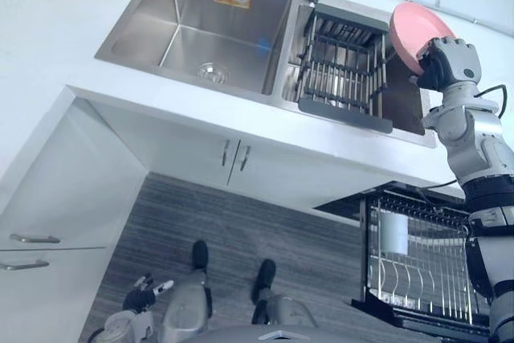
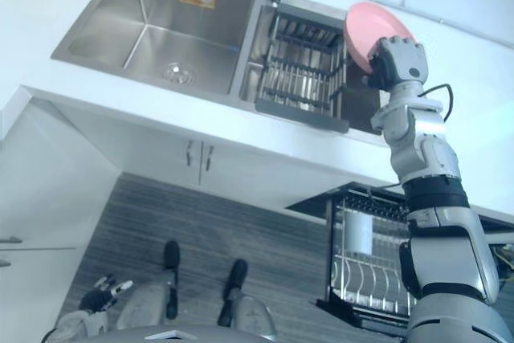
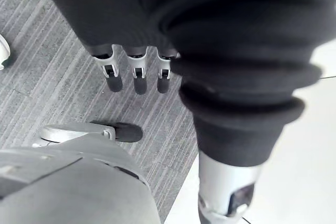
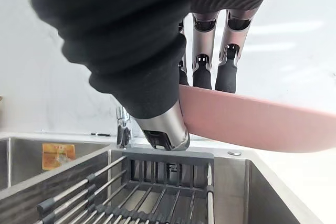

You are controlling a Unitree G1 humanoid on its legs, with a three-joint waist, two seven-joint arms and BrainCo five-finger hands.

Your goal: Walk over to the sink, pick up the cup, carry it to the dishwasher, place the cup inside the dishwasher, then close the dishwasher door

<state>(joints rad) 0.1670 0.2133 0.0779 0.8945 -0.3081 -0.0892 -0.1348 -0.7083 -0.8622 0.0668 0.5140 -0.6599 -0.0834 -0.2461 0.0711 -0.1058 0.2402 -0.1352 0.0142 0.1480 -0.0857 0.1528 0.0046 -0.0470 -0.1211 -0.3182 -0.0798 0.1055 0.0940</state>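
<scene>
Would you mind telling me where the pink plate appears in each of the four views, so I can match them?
Left eye view: pink plate at upper right, pinched in the right hand, beside the dark rack.
Right eye view: plate right of centre near the top, same grip.
Right wrist view: plate rim close up, rack beyond.
Left wrist view: faces the floor past the left hand.
Shared landmark: the dark rack.
</scene>
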